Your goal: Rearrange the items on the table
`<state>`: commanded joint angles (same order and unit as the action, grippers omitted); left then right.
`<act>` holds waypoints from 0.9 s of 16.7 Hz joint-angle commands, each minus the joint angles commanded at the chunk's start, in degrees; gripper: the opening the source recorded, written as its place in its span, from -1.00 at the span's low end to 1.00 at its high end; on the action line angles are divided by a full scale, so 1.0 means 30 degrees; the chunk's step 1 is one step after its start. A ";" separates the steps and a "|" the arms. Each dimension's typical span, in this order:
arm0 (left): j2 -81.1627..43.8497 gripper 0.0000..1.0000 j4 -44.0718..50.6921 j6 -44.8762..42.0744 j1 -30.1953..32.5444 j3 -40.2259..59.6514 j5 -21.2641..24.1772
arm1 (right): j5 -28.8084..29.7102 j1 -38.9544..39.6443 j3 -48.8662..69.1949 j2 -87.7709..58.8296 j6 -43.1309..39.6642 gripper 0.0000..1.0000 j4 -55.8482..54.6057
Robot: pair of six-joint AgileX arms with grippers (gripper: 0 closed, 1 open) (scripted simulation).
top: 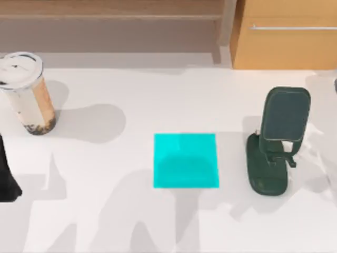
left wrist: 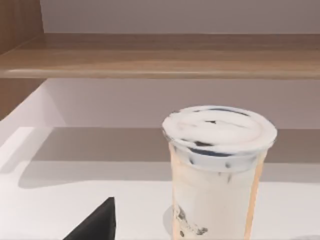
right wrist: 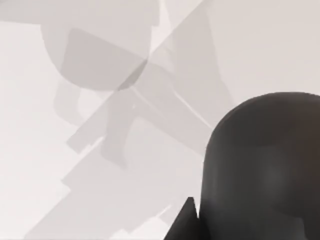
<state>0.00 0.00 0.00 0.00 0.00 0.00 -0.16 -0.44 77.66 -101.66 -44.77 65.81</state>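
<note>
Nearest, left arm (top: 8, 176) sits at the table's left edge, dark link showing; can't tell its finger state. Left gripper tip (left wrist: 97, 222) pokes into the left wrist view, apart from the cup (left wrist: 217, 170). Right wrist view has a dark rounded cylinder (right wrist: 262, 170) close up beside a dark fingertip (right wrist: 184, 220) over white table (right wrist: 100, 150); can't tell if it's gripped or how far the jaws are apart. Mid-table: cyan square (top: 185, 161) lies flat at centre. Right of it a dark green stand (top: 275, 139), upright back plate on oval base. Farther, at back left, the cup (top: 26, 92) stands with white lid on, milky brown drink, dark bits at bottom. Behind the table (top: 131, 95): wooden shelf (top: 110, 10), cabinet (top: 284, 34) at back right
</note>
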 joint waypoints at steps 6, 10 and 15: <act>0.0000 1.00 0.0000 0.0000 0.0000 0.0000 0.0000 | -0.0085 0.0203 0.0409 0.0179 -0.0518 -1.00 -0.0268; 0.0000 1.00 0.0000 0.0000 0.0000 0.0000 0.0000 | -0.0634 0.1549 0.2766 0.1531 -0.3828 -1.00 -0.1456; 0.0000 1.00 0.0000 0.0000 0.0000 0.0000 0.0000 | -0.1617 0.4792 0.6746 0.2271 -1.0723 -1.00 -0.2806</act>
<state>0.00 0.00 0.00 0.00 0.00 0.00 -5.01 13.94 97.90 -94.85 -76.94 57.39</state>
